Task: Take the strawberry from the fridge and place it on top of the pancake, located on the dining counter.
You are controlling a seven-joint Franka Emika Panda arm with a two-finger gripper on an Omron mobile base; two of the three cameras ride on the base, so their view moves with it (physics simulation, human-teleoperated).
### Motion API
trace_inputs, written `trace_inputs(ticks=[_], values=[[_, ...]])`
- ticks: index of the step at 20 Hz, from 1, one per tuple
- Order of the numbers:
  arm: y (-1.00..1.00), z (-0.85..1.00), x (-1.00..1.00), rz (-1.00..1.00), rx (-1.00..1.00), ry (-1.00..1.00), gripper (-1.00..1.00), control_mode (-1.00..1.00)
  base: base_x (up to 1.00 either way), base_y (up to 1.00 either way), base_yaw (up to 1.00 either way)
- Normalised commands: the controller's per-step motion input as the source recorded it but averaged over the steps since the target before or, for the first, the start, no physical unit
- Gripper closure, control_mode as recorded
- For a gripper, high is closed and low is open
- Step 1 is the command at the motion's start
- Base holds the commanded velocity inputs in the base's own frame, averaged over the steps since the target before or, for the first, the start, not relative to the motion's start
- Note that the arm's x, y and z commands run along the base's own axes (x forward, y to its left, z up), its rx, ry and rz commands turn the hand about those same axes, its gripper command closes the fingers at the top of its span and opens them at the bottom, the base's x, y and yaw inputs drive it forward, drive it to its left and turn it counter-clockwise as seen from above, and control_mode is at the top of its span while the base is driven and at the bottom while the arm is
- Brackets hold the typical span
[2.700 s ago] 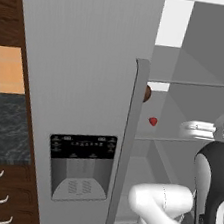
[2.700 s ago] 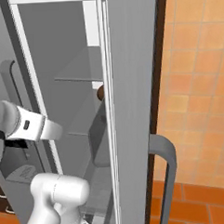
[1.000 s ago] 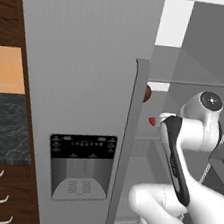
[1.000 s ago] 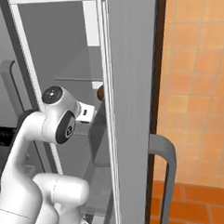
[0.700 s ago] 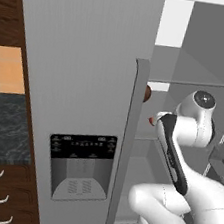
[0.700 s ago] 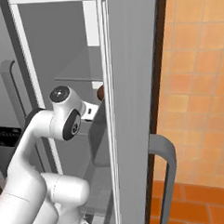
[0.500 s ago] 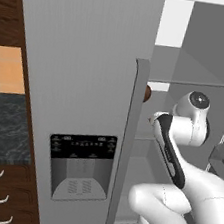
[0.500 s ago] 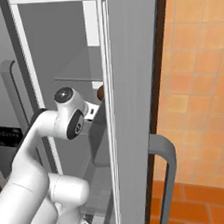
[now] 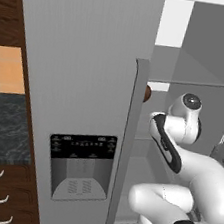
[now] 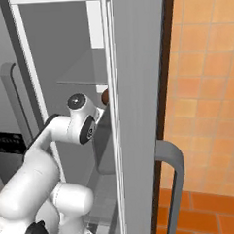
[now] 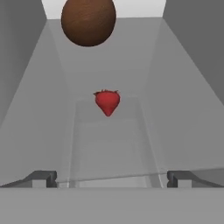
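While reaching into the open fridge (image 9: 88, 80), seen in the hand view with the fingers (image 11: 46, 178) spread wide at the lower left and lower right corners, gripping nothing. Beyond them, a glass shelf (image 11: 109, 144) running up the middle of the frame between grey walls. Farther along it, just above centre, the strawberry (image 11: 107, 102), red, tip pointing down in the frame, well apart from the fingers. Behind that, at the top edge and slightly left, a larger brown round object (image 11: 88, 21), separate from the berry.

From the left base view, white arm (image 9: 179, 149) bent at right of centre, entering the compartment beside the closed door with its long handle (image 9: 128, 136) and black dispenser panel (image 9: 80, 162); brown object (image 9: 147, 93) peeking past the handle. From the right base view, arm (image 10: 57, 141) at lower left, wrist beside the door edge, brown object (image 10: 104, 96) just above it.
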Motion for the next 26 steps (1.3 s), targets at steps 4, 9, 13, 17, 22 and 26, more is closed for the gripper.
trace_inputs(ticks=[4, 9, 13, 17, 22, 26], values=[[0.00, -0.24, 0.46, 0.00, 0.00, 0.01, -1.00, -1.00, 0.00, 0.00, 0.00], [0.00, -0.21, 0.44, 0.00, 0.00, 0.03, -1.00, -1.00, 0.00, 0.00, 0.00], [0.00, -0.21, 0.37, 0.00, 0.00, 0.04, -1.00, -1.00, 0.00, 0.00, 0.00], [-0.02, -0.35, 0.37, 0.00, 0.00, 0.10, -1.00, -1.00, 0.00, 0.00, 0.00], [-0.20, -0.19, 0.44, 0.01, 0.00, 0.05, -1.00, -1.00, 0.00, 0.00, 0.00], [-0.01, -0.27, 0.17, 0.00, 0.01, 0.04, -1.00, -1.00, 0.00, 0.00, 0.00]])
